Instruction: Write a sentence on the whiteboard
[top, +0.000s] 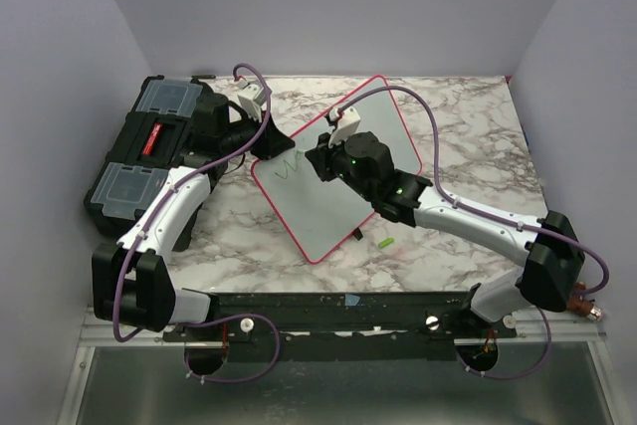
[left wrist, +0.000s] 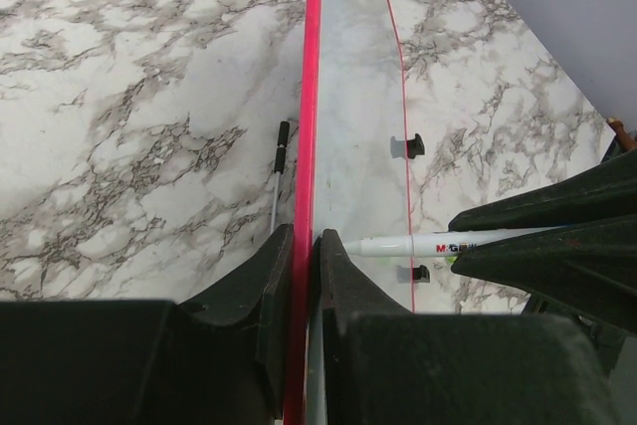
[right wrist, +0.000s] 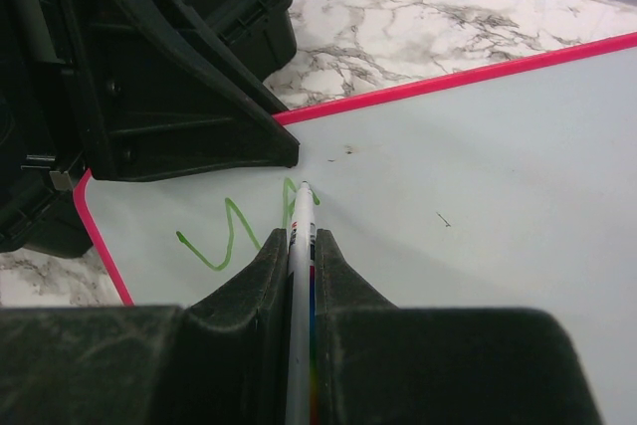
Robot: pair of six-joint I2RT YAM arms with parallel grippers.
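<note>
Looking at the right wrist view, you see the right gripper [right wrist: 296, 236] pressed together on the marker [right wrist: 299, 276], which runs straight up the middle of the frame. Its tip touches the whiteboard [right wrist: 478, 176] just at the end of the sentence [right wrist: 227, 236], which for now is only a few green zigzag strokes, like a first letter. The relation that decides the coming move, in my judgement, is this: all the free white surface lies to the right and lower right of the tip in that frame, so the pen should travel that way, away from the left gripper [left wrist: 307, 241]. This one pinches the pink rim [left wrist: 304, 97], one finger on each face of the board. In the top view the board sits in the centre of the marble table [top: 468, 126], turned diagonally, with its long axis going from centre left to upper right, and the black toolbox [top: 149, 146] is at the far left. The right arm reaches in high from the lower right, its wrist over the right part of the board; the left arm comes up from the lower left to the board's left corner.
</note>
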